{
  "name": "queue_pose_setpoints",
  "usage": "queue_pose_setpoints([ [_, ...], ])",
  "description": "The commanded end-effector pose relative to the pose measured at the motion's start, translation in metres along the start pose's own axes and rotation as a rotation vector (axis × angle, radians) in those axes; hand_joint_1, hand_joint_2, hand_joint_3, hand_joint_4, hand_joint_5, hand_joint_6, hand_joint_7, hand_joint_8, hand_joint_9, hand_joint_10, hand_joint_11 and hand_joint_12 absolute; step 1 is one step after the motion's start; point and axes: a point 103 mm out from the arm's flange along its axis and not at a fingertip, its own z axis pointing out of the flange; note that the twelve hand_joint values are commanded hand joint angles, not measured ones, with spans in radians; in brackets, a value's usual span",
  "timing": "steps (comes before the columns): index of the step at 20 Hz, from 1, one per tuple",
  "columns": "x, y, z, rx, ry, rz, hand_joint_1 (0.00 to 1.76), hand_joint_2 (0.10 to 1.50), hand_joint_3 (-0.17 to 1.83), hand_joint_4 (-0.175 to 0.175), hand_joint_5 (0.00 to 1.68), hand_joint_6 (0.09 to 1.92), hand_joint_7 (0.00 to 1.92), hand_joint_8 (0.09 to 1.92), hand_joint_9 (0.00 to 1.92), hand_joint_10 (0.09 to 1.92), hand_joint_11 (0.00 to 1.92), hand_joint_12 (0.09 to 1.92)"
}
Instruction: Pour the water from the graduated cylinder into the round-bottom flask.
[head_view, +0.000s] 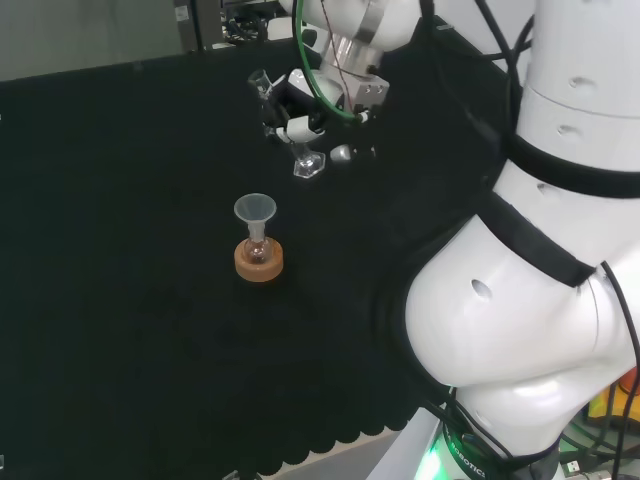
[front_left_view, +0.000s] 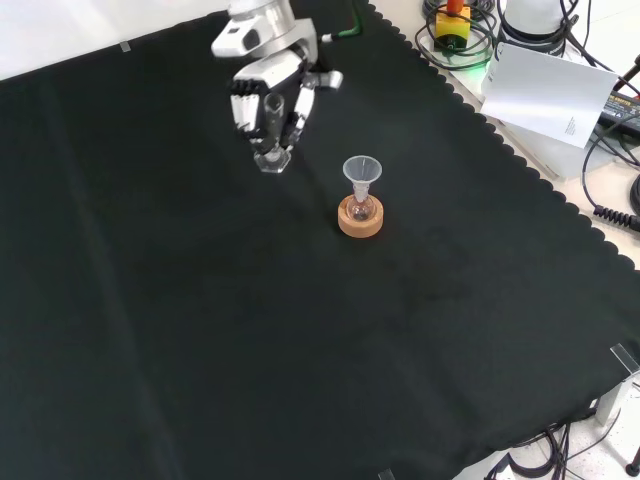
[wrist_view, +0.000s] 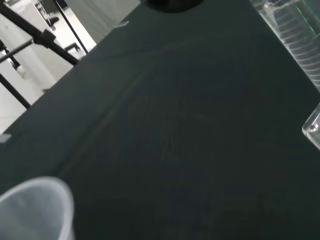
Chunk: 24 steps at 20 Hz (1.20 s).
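Cylinder held, tilted, near the flask.
Hand (front_left_view: 268, 100) fingers curled round the cylinder (front_left_view: 271, 135) mid-barrel; flask (front_left_view: 360, 210) with funnel (front_left_view: 361, 169) stands apart on a cork ring (front_left_view: 360, 221). Clear, likely slippery, fragile; grip the barrel.

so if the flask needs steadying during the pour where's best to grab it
A judgement: take the cork ring low down, from the side away from the hand, which is already curled round the graduated cylinder. The round-bottom flask is small and clear, its bulb sunk in the ring, and the funnel fills its neck, so any grip from above or on the neck could tip the funnel.
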Motion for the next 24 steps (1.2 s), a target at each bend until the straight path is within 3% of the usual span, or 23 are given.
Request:
queue_pose_setpoints([
  [1, 0.01, -0.055, -0.016, 0.048, -0.103, 0.032, 1.27, 1.08, 0.0, -0.175, 1.04, 0.91, 1.07, 0.88, 1.46, 0.09, 1.25, 0.74],
  [6, 0.023, -0.082, -0.018, 0.114, -0.152, 0.052, 1.27, 1.08, 0.0, -0.175, 1.05, 0.9, 1.08, 0.88, 1.46, 0.09, 1.25, 0.74],
  [14, 0.029, -0.126, -0.011, 0.26, -0.291, 0.074, 1.27, 1.08, 0.0, -0.175, 1.05, 0.9, 1.08, 0.88, 1.47, 0.09, 1.26, 0.74],
  [24, 0.029, -0.142, 0.006, 0.457, -0.399, 0.07, 1.27, 1.08, 0.0, -0.175, 1.05, 0.9, 1.08, 0.87, 1.47, 0.09, 1.26, 0.73],
])
